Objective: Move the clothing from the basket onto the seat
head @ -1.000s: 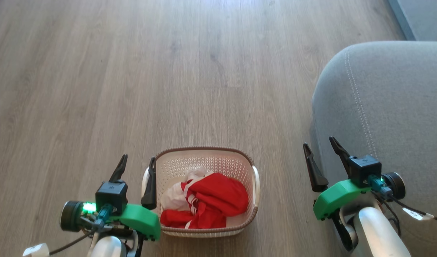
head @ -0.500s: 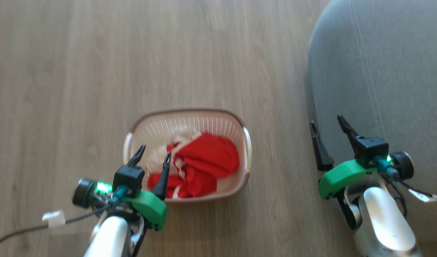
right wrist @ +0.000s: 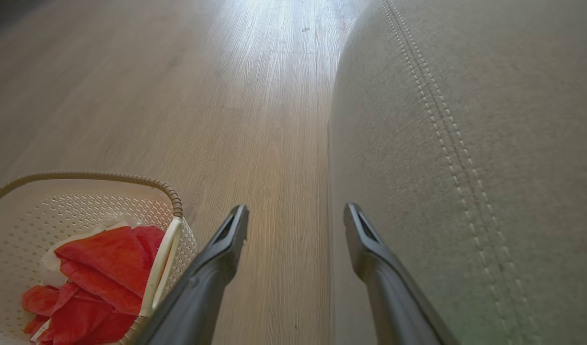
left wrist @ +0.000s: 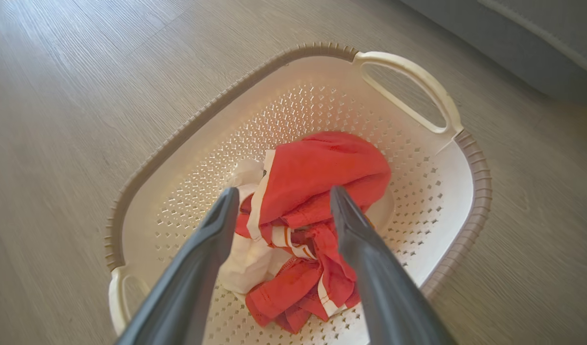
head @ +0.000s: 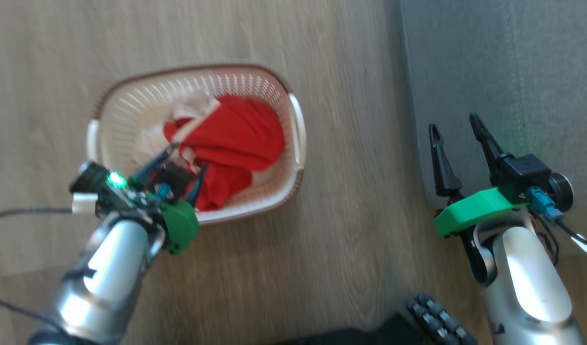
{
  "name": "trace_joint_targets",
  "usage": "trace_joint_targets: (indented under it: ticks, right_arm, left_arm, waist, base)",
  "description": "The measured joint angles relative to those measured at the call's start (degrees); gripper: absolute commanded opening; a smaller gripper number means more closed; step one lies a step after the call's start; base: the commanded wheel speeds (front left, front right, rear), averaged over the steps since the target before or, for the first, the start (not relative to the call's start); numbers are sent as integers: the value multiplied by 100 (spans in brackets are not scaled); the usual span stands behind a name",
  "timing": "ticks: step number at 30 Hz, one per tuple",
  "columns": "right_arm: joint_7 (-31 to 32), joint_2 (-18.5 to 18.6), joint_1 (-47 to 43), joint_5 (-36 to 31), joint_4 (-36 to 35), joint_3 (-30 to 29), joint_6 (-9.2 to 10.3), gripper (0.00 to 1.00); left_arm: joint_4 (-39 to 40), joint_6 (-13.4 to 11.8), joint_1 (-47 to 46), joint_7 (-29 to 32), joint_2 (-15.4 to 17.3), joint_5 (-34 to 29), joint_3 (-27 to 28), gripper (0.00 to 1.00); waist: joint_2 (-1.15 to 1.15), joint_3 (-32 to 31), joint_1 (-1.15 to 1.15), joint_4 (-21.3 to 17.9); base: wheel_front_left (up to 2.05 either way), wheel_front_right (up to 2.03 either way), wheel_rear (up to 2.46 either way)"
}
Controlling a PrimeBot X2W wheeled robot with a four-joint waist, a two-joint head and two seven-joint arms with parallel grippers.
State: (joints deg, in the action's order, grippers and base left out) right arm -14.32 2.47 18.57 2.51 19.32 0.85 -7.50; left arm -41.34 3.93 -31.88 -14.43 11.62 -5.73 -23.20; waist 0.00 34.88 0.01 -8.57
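The cream basket (head: 130, 103) (left wrist: 461, 158) (right wrist: 82, 201) with a brown rim sits on the wood floor. Inside it lies crumpled red clothing (head: 231, 139) (left wrist: 322, 172) (right wrist: 101, 268) with white trim, on a white cloth piece (left wrist: 247, 261). My left gripper (head: 188, 160) (left wrist: 283, 201) hangs open over the basket, fingers pointing down at the red fabric and straddling it without touching. My right gripper (head: 458, 127) (right wrist: 295, 215) stands open and empty beside the grey seat (head: 504, 72) (right wrist: 466, 143), at its rounded edge with the pale stitched seam.
Wood plank floor (head: 346, 249) lies between the basket and the seat. A dark ribbed part of my base (head: 432, 318) shows at the bottom of the head view. A cable (head: 15, 213) trails from the left wrist.
The head camera has tilted down, shifting the whole picture. My left gripper has moved from beside the basket's left handle to over the clothing inside. The right gripper stays open beside the seat.
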Motion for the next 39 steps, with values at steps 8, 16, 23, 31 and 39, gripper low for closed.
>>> trace_joint_targets:
  ticks: [8,16,23,31,39]
  right_arm:
    - [-15,0,207,312,-315,279,0,100]
    - [-82,-25,268,522,-776,556,0,100]
    - [-91,-38,300,522,-971,611,5,100]
    - [-133,-36,291,521,-1068,616,48,100]
    - [-133,-30,274,506,-1112,608,49,100]
  left_arm:
    - [-833,53,-1071,-1,331,-140,-325,100]
    - [-2012,249,-2156,-1,603,-293,-761,100]
    - [-2611,296,-2817,-1,612,-447,-1053,100]
    - [-3177,305,-3164,381,465,-544,-1284,100]
    - [-3264,350,-3192,991,311,-307,-1406,0]
  waist:
    - [0,917,1,-371]
    - [0,1674,0,-817]
    - [0,1973,-1,-940]
    - [0,2074,-1,-942]
    - [0,2079,-1,-916]
  base:
    - [0,0,0]
    - [0,0,0]
    - [0,0,0]
    - [0,0,0]
    - [0,0,0]
